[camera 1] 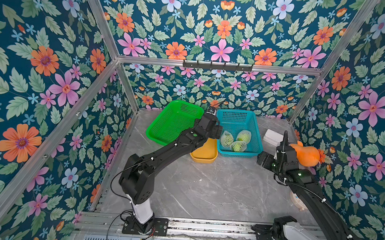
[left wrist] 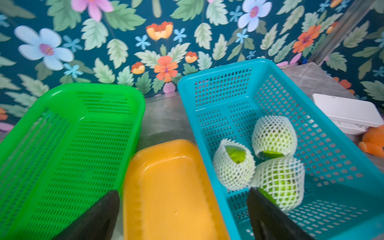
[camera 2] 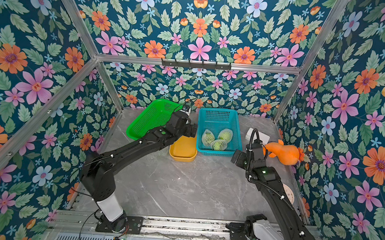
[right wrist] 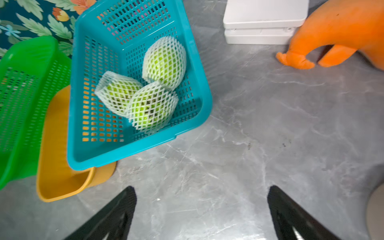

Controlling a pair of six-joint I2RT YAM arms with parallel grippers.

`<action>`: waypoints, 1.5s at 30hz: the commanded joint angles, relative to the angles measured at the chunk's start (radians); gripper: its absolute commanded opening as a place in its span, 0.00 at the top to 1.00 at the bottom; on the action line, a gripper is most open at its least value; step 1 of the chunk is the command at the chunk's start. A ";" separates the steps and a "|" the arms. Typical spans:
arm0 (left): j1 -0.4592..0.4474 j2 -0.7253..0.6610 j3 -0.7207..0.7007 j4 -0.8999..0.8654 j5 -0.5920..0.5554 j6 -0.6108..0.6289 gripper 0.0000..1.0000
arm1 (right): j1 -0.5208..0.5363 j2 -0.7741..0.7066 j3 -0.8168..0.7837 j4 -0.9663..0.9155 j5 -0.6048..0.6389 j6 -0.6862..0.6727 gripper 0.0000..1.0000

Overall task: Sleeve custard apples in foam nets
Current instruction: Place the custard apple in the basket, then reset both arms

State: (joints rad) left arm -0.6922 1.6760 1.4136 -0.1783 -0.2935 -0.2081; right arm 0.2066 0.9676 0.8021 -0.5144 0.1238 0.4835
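All three custard apples (left wrist: 235, 153) are lying bunched and touching in the blue basket (camera 1: 234, 119), which is sitting near the middle of the table's (camera 1: 216, 191) far edge. Each is wearing one of the white foam nets (left wrist: 274, 133), so the sleeving is looking finished and the basket is serving as the drop-off. The left arm (camera 1: 173, 144) is reaching over the yellow tray (camera 1: 205, 152), its jaws standing wide apart and empty. They are straddling the gap between the tilted green basket (camera 1: 172, 123), toward the far left corner, and the blue one, with one finger close to the nearest netted fruit. The right arm (camera 1: 299, 176) is hanging near the right edge with its jaws also apart and holding nothing, over bare table beside the blue basket's near right corner. That open stance is fitting arms with nothing left to carry. Room is lying mostly toward the near edge, where the table is staying bare. The far right corner is tighter, with the white box (camera 1: 272, 136) and orange toy (camera 1: 307, 155) touching there.
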 commanded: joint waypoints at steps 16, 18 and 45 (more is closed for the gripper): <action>0.435 -0.563 -0.888 0.541 -0.344 0.039 0.00 | -0.120 0.132 -0.454 1.012 0.262 -0.363 0.01; 0.447 -0.541 -0.979 0.663 -0.417 0.072 0.00 | -0.122 0.203 -0.488 1.148 0.248 -0.385 0.01; 0.528 -0.081 -1.292 1.722 -0.077 0.273 0.00 | -0.171 0.496 -0.522 1.505 0.122 -0.421 0.01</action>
State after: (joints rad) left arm -0.1780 1.5822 0.1249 1.4708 -0.4255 0.0620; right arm 0.0360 1.4631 0.2775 0.9634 0.2527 0.0692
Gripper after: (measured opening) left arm 0.996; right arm 0.993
